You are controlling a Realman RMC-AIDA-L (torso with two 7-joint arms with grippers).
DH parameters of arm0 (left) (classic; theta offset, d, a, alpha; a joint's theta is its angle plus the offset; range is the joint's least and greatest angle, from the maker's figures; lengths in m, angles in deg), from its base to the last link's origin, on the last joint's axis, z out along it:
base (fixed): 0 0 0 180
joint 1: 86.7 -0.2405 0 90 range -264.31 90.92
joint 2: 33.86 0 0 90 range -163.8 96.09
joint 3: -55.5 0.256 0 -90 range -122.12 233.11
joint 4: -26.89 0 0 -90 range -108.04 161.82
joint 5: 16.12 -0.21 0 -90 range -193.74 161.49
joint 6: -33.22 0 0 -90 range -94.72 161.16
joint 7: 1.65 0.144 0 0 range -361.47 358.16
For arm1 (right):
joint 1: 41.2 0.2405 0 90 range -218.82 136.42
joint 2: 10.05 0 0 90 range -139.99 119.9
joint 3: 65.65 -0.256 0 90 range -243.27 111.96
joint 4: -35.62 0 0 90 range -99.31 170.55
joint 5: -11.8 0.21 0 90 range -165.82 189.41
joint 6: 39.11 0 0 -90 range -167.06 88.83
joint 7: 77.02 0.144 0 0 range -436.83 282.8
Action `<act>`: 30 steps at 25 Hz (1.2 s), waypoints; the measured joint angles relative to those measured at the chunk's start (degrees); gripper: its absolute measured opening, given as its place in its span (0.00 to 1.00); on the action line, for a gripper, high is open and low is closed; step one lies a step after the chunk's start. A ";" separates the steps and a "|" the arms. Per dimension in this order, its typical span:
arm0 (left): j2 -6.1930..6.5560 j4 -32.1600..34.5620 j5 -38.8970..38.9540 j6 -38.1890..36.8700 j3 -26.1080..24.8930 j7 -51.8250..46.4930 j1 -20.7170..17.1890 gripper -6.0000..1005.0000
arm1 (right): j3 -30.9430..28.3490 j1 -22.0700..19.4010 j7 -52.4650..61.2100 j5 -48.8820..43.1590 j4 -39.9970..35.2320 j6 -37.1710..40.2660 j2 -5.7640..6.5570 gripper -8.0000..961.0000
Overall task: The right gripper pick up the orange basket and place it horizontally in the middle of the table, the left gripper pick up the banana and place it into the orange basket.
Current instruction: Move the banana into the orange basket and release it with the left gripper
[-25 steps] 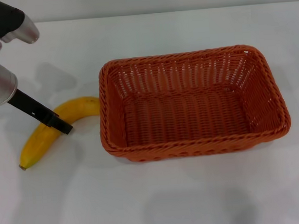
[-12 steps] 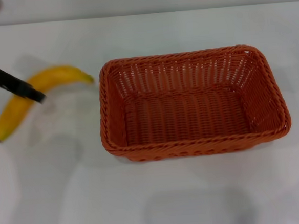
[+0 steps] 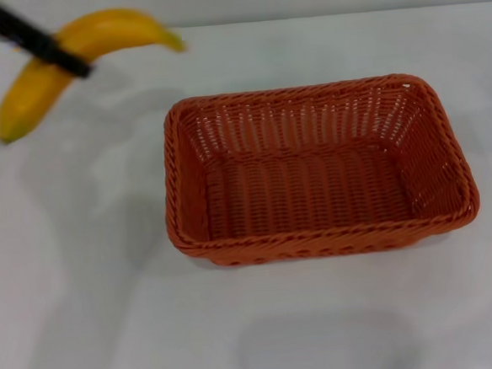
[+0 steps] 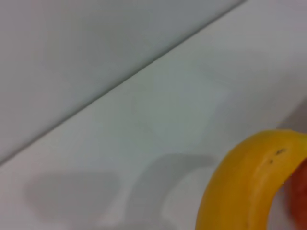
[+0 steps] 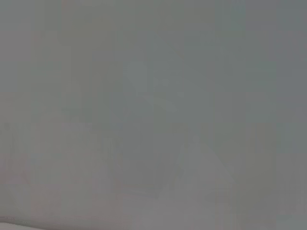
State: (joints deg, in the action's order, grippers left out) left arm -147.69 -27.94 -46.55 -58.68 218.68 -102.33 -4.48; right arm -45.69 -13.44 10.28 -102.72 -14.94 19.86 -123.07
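Note:
The orange basket [image 3: 317, 169] lies lengthwise across the middle of the white table [image 3: 255, 319], and nothing is in it. High above the table's far left hangs the yellow banana [image 3: 68, 57], clear of the surface, with my left gripper [image 3: 64, 60] shut on its middle; only the thin black finger bar shows. The banana [image 4: 249, 187] also fills a corner of the left wrist view, with a sliver of the basket beside it. My right gripper is out of view; its wrist view shows only blank grey.
The banana's shadow falls on the table left of the basket. The table's far edge [image 3: 302, 16] meets a grey wall at the back.
My left gripper has lifted the banana off the table and carried it up and toward the far side, then slightly rightward. The basket has not moved.

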 joint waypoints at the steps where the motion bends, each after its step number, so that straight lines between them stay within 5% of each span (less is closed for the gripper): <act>1: -0.14 1.65 -0.20 -0.49 0.01 0.15 1.54 0.53 | 0.09 0.16 -0.05 0.02 0.01 0.00 0.09 0.85; 6: -1.53 10.84 -0.37 -0.35 0.03 -0.58 7.70 0.55 | 2.22 0.46 -0.11 0.27 -0.25 -0.01 0.43 0.85; 11: -5.23 18.35 -2.01 4.67 0.02 -4.28 12.59 0.57 | 3.19 0.48 -0.22 0.79 -0.33 -0.05 0.69 0.85; 20: -5.43 33.49 -2.79 12.58 -0.10 -12.24 14.29 0.61 | 3.75 -0.06 -2.19 3.40 0.11 0.26 1.11 0.85; 30: -5.34 35.74 -3.47 13.50 -0.15 -15.16 14.08 0.66 | 3.76 -1.80 -2.42 5.13 0.10 0.60 2.05 0.86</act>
State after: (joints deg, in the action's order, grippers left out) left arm -153.02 7.80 -50.02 -45.17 218.53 -117.49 9.60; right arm -41.93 -15.24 7.86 -97.59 -14.84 20.46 -121.01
